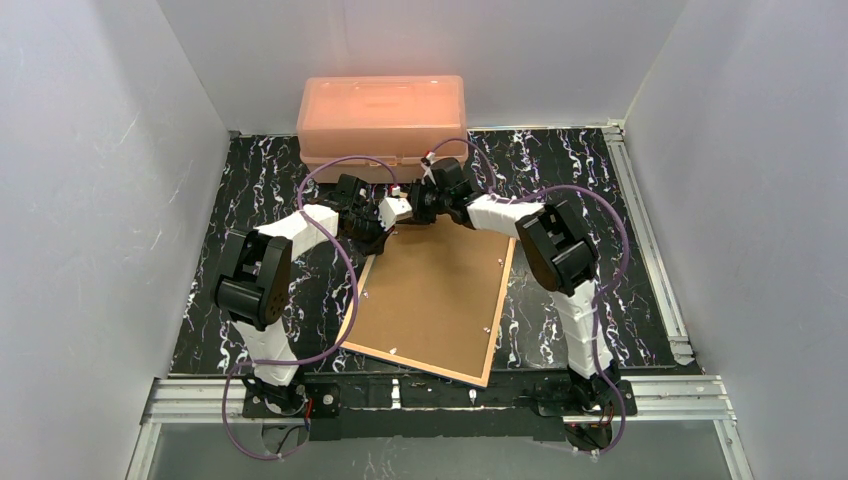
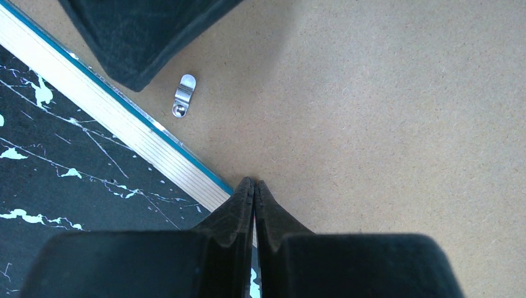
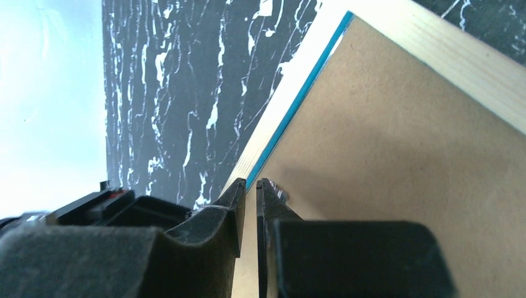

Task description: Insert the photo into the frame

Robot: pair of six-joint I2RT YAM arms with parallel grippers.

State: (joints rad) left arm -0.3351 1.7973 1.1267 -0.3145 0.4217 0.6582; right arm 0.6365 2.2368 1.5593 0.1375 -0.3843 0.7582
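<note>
The frame (image 1: 430, 300) lies face down on the table, brown fibreboard backing up, with tan wooden edges and a thin blue line at the rim. The photo is not in view. My left gripper (image 1: 378, 235) is at the frame's far left corner. In the left wrist view it (image 2: 254, 183) is shut, with its tips on the backing (image 2: 372, 124) just inside the rim. My right gripper (image 1: 402, 212) is at the same corner. In the right wrist view it (image 3: 251, 183) has its jaws almost together over the rim, next to a small metal clip (image 3: 282, 192) on the backing (image 3: 403, 155).
A salmon-pink plastic box (image 1: 380, 115) stands at the back of the table, just beyond both grippers. A metal turn clip (image 2: 183, 94) sits on the backing near the rim. The dark marbled table top (image 1: 250, 200) lies between grey walls.
</note>
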